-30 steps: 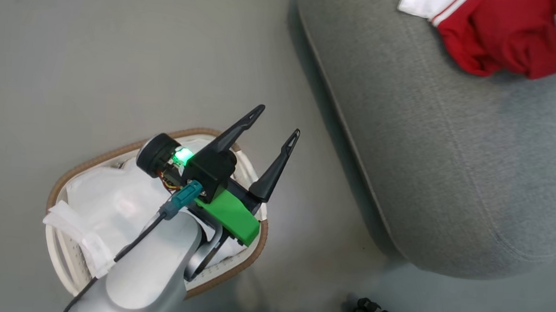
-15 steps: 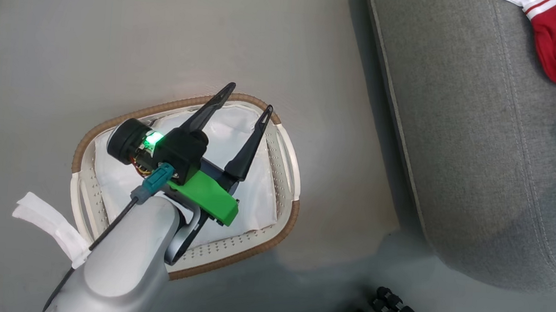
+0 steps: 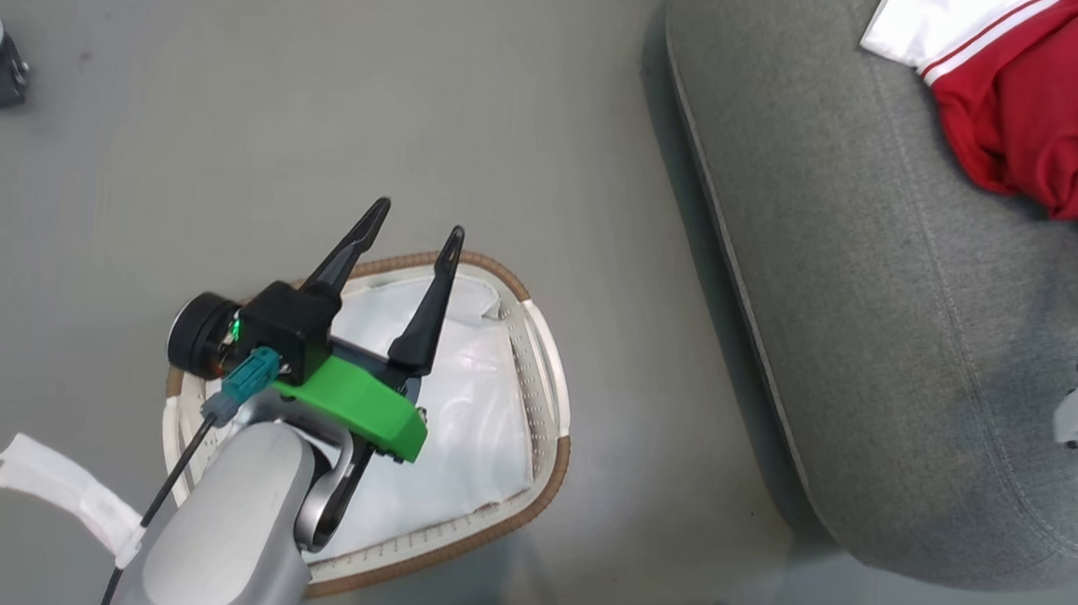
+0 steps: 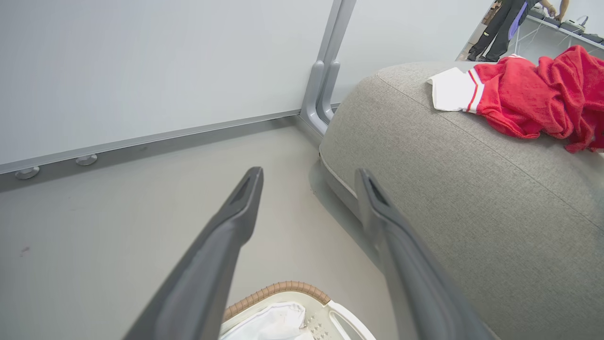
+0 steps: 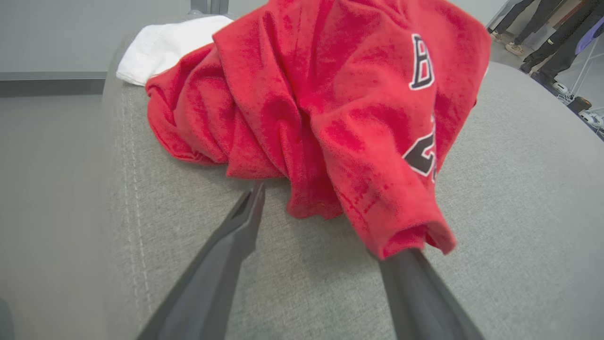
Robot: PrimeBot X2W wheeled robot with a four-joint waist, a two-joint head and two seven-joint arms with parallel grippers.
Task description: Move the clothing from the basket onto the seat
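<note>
In the head view the left gripper (image 3: 419,218) is hovering over the basket (image 3: 548,474) with its two dark fingers spread wide and holding nothing. Inside the basket a white liner sheet (image 3: 484,413) is showing, with no red fabric on the part in sight. The clothing (image 3: 1036,119) is lying bunched on the far part of the seat (image 3: 879,317), well apart from the basket. In the left wrist view the open fingers are pointing past the basket's woven rim towards the seat, where the red heap is resting on top with a white sleeve spread beside it. In the right wrist view the right gripper (image 5: 325,222) is reaching low over the seat with its fingers wide apart. A hanging fold of the garment is draping over the tip of one finger, not pinched. The fabric is looking soft, limp and light, so it would likely sag and trail from any hold. A thick gathered fold in the middle of the heap should hold better than a sleeve edge.
</note>
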